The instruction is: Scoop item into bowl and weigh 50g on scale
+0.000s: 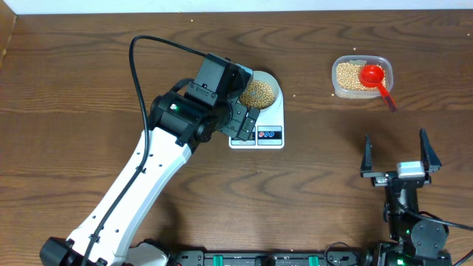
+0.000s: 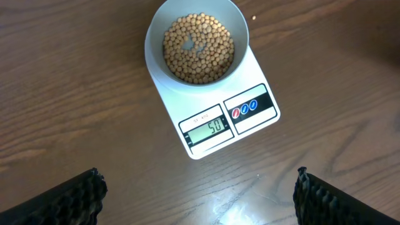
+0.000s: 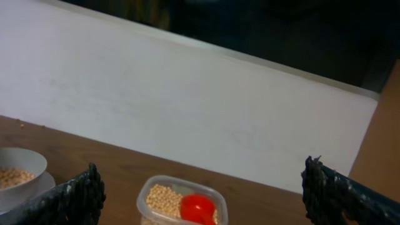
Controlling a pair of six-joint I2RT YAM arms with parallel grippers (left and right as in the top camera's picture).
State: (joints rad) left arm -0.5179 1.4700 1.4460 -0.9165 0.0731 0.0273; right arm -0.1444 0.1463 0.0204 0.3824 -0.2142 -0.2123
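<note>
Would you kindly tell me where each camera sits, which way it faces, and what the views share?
Overhead: fixed above the table, looking straight down; shows the left arm over the scale and the open right hand.
Left wrist: above the scale, looking down at the bowl of beans and the display; own fingers in the bottom corners.
Right wrist: low, facing across the table to a white wall; own fingers in the bottom corners.
Shared: overhead and right wrist both show the tub with the red scoop.

A clear tub (image 1: pixel 335 81) sits upper right in the overhead view, on a dark wooden table (image 1: pixel 74 89); a red scoop (image 1: pixel 373 74) lies in it, handle over the rim; a white wall (image 3: pixel 187 106) stands behind.
</note>
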